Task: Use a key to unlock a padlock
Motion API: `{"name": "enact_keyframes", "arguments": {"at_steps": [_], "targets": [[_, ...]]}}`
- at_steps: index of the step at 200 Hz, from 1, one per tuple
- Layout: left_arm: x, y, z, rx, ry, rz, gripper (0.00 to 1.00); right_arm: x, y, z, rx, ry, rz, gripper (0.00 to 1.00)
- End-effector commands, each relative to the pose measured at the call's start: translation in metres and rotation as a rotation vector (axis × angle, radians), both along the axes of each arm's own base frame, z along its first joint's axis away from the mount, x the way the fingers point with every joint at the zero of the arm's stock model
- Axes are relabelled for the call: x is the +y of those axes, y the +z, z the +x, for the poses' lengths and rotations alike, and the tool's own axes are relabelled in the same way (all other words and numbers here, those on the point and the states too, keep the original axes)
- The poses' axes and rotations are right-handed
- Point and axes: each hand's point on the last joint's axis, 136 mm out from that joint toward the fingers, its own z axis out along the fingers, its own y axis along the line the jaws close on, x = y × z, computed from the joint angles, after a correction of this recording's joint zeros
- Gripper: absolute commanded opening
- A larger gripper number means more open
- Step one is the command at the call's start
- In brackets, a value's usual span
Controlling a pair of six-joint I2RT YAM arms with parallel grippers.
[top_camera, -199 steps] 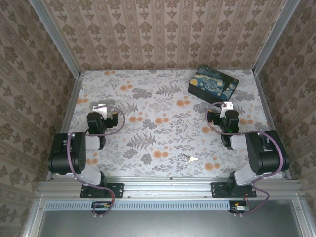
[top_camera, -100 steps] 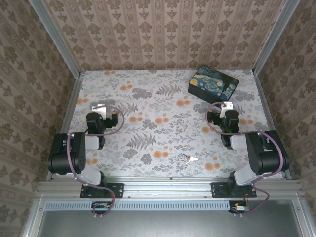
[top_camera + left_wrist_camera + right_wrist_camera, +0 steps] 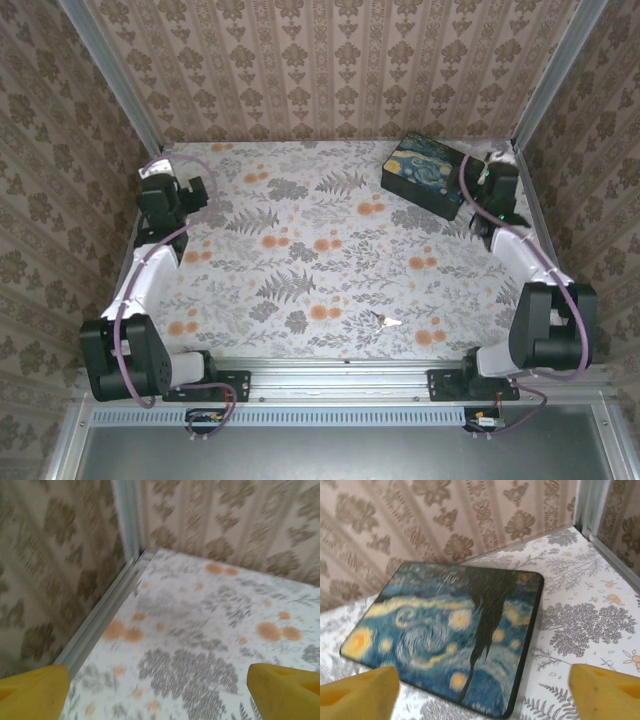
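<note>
On the table (image 3: 300,215), well apart from right tool (image 3: 487,168): key (image 3: 385,322)

The key (image 3: 385,322) lies on the table (image 3: 300,200) near its front edge, right of centre, well apart from the box (image 3: 432,172) in the far right corner. The right gripper (image 3: 480,690) hangs just right of that box, and the left gripper (image 3: 159,692) hangs over the far left corner.
</note>
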Motion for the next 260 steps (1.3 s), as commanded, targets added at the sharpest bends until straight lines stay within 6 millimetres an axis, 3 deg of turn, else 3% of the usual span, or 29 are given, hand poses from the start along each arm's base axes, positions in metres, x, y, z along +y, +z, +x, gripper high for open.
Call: {"name": "enact_keyframes", "arguments": {"at_steps": [1, 43, 75, 96, 112, 131, 150, 188, 215, 224, 237, 260], "targets": [[0.007, -0.046, -0.035, 0.238, 0.162, -0.089, 1.0, -0.001, -0.058, -0.012, 0.241, -0.037, 0.248, 0.83], [-0.048, -0.049, -0.051, 0.334, 0.069, -0.015, 1.0, -0.006, -0.067, 0.026, 0.276, 0.011, 0.348, 0.81], [-0.084, -0.045, -0.057, 0.331, -0.012, -0.024, 1.0, 0.0, -0.098, 0.049, 0.345, 0.045, 0.415, 0.78], [-0.102, -0.034, -0.057, 0.279, -0.086, -0.024, 1.0, 0.006, -0.115, 0.058, 0.366, 0.067, 0.465, 0.72], [-0.106, -0.026, -0.059, 0.271, -0.107, -0.018, 1.0, 0.018, -0.124, 0.059, 0.386, 0.108, 0.515, 0.6], [-0.109, -0.019, -0.059, 0.27, -0.119, -0.012, 1.0, 0.041, -0.128, 0.05, 0.408, 0.16, 0.528, 0.52], [-0.114, -0.013, -0.055, 0.245, -0.136, -0.016, 1.0, 0.078, -0.129, 0.033, 0.436, 0.22, 0.512, 0.49], [-0.126, -0.005, -0.045, 0.216, -0.156, -0.06, 1.0, 0.177, -0.129, -0.014, 0.473, 0.342, 0.504, 0.5], [-0.137, -0.012, -0.042, 0.246, -0.178, -0.086, 1.0, 0.256, -0.106, -0.059, 0.438, 0.474, 0.473, 0.56], [-0.141, -0.016, -0.043, 0.261, -0.186, -0.097, 1.0, 0.274, -0.094, -0.07, 0.424, 0.525, 0.458, 0.59], [-0.145, -0.02, -0.044, 0.281, -0.197, -0.106, 1.0, 0.276, -0.075, -0.073, 0.401, 0.554, 0.443, 0.62], [-0.149, -0.022, -0.045, 0.294, -0.213, -0.115, 1.0, 0.222, -0.049, -0.061, 0.361, 0.445, 0.305, 0.71]]}}
